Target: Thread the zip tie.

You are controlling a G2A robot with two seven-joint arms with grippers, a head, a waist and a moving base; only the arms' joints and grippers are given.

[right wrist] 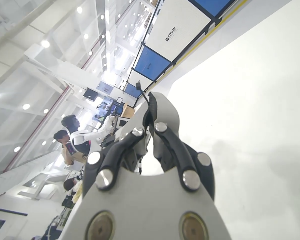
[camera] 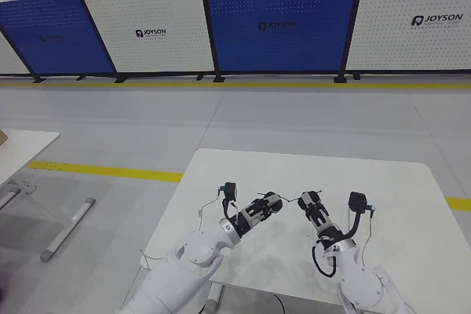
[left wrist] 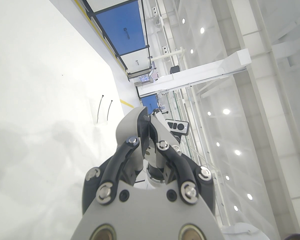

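Both arms are over the white table (camera: 392, 188), grippers facing each other near the middle, close but apart.

Left gripper (left wrist: 147, 118): fingers pinched closed on a thin black strap (left wrist: 149, 132) that runs up between the pads. A small dark nub sits at the fingertips.

Right gripper (right wrist: 148, 103): closed, clamping the zip tie (right wrist: 143, 93). The tie's square head sticks out past the fingertips and the strap curves back down between the pads.

Can't tell whether the left's strap is the other end of that same tie or a separate one. The top view is too small to resolve it.

Both held pieces are up off the table surface.

Two spare ties (left wrist: 100, 108) lie flat on the table beyond the left gripper, side by side, roughly parallel, not touching, near the table edge.
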